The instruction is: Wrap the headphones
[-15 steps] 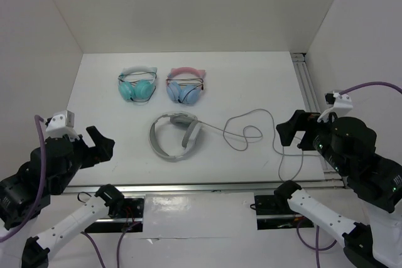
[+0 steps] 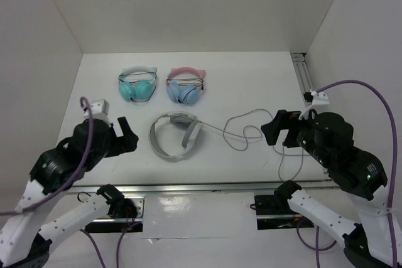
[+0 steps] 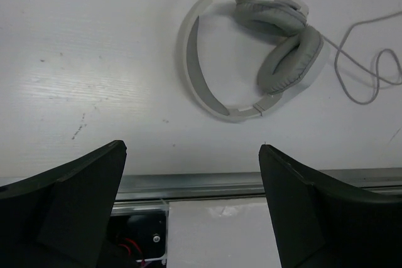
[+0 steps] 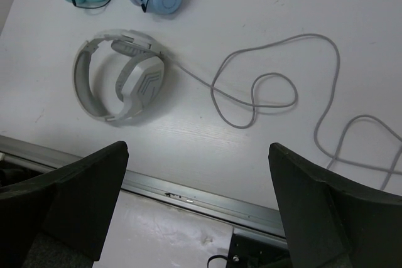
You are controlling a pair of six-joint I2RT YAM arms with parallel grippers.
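Note:
The large light grey headphones [image 2: 176, 136] lie flat on the white table, mid-front. They also show in the left wrist view [image 3: 295, 61] and the right wrist view [image 4: 141, 80]. Their thin grey cable [image 2: 251, 127] runs right in loose loops toward the table's right front, also seen in the right wrist view [image 4: 338, 61]. My left gripper [image 2: 125, 133] hovers left of the headphones, open and empty; in its own view [image 3: 191, 147] the jaws stand wide apart. My right gripper [image 2: 271, 128] hovers over the cable loops, open and empty [image 4: 198, 147].
A smaller teal pair [image 2: 136, 86] and a smaller blue pair with a pink band [image 2: 184, 87] lie side by side behind the grey pair. A metal rail [image 2: 201, 186] runs along the near table edge, another [image 2: 304, 80] along the right. White walls enclose the table.
My left arm has swung forward and right, toward the grey headphones. My right gripper has shifted slightly left over the cable. Headphones and cable have not moved.

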